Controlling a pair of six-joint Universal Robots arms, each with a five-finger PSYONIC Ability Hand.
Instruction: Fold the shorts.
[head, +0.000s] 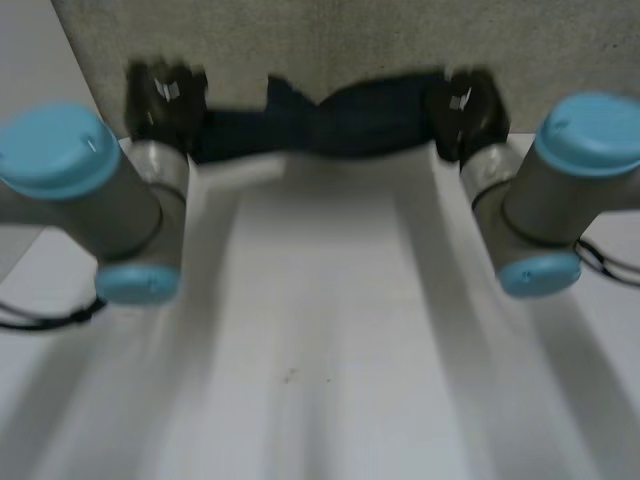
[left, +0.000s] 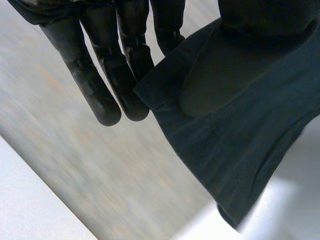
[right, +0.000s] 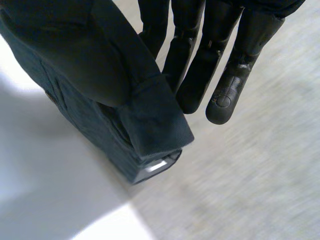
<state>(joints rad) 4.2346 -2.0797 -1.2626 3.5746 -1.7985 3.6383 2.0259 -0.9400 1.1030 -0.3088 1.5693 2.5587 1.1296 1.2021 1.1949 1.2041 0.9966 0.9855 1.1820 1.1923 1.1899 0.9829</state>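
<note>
Both ends of the dark blue shorts (head: 345, 120) are pinched. The left hand (head: 165, 100) at the upper left of the head view and the right hand (head: 468, 105) at the upper right each clamp cloth between straight fingers and a bare black thumb. The shorts stretch between them along the far edge of the white counter (head: 320, 340).

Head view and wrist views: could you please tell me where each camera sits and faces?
Head view: behind, between left arm and right arm, looking down at the table; left hand and right hand show too.
Left wrist view: on the left wrist, along the palm; own fingers.
Right wrist view: likewise on the right wrist; own fingers.
Shared: the shorts.
</note>
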